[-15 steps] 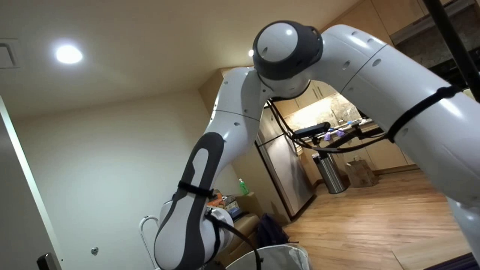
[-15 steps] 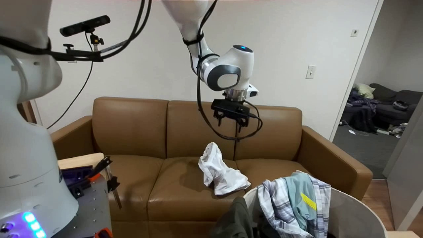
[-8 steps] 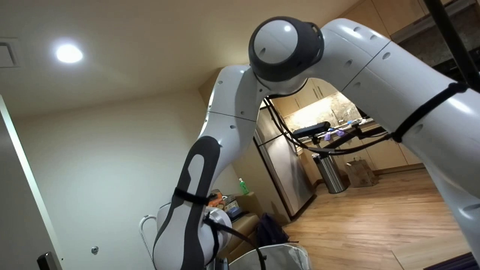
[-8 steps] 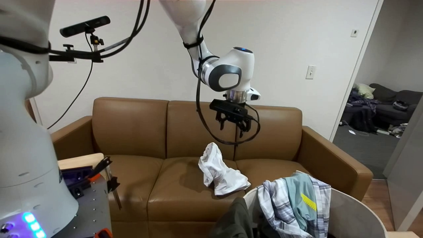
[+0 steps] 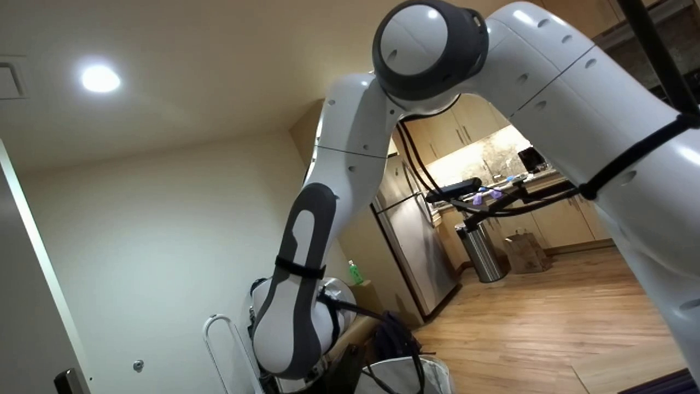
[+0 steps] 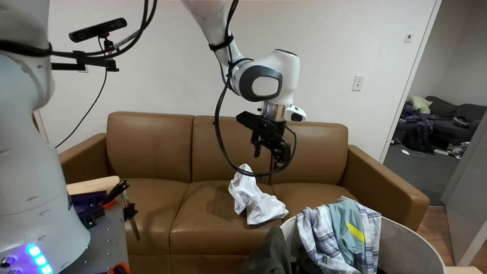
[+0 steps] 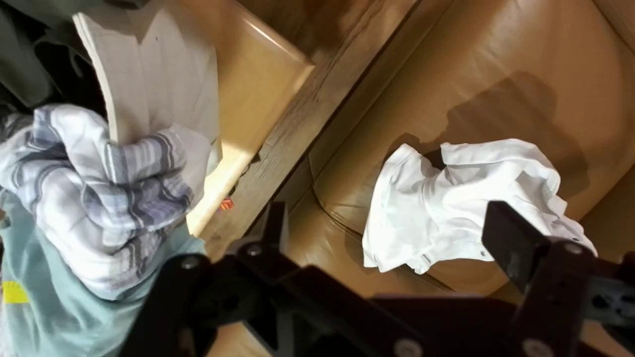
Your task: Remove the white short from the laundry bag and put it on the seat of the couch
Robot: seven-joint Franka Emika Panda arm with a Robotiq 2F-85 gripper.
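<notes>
Wrist view: my pincer (image 7: 388, 225) spread wide, its two dark fingers (image 7: 513, 243) well apart. White shorts (image 7: 461, 198) lie crumpled on the brown leather seat (image 7: 397, 129); from this angle one of the fingers overlaps their edge. A rounded shadow (image 7: 511, 114) falls on the leather just beside them. At left, the pale side of the laundry bag (image 7: 168, 74), with plaid cloth (image 7: 124, 213) bunched against its rim and teal cloth (image 7: 64, 302) next to that, marked by a yellow patch (image 7: 15, 292).

In an exterior view, the couch (image 6: 150, 144) stands before a white wall (image 6: 323, 30). I hang above the shorts, pointing down, with a gap between us. They rest mainly on the middle cushion (image 6: 205, 228), one end bunched into a peak toward the backrest (image 6: 224, 152), the other spread low and reaching the seam with the next cushion. A black cable (image 6: 217, 127) loops below my pincer and crosses the top of the shorts as seen here. The laundry bag stands in front of the couch, plaid and teal draped at its rim, dark green cloth (image 6: 268, 253) just beside them.

In an exterior view again, forearm (image 5: 350, 172) slopes down near the laundry bag; pincer mostly hidden there, hard to read. Background: steel fridge (image 5: 410, 246), trash bin (image 5: 481, 254) and paper bag (image 5: 526, 253) on a wooden floor (image 5: 590, 295), green bottle (image 5: 355, 272) left of the fridge. Ceiling light (image 5: 100, 79) lit overhead.
</notes>
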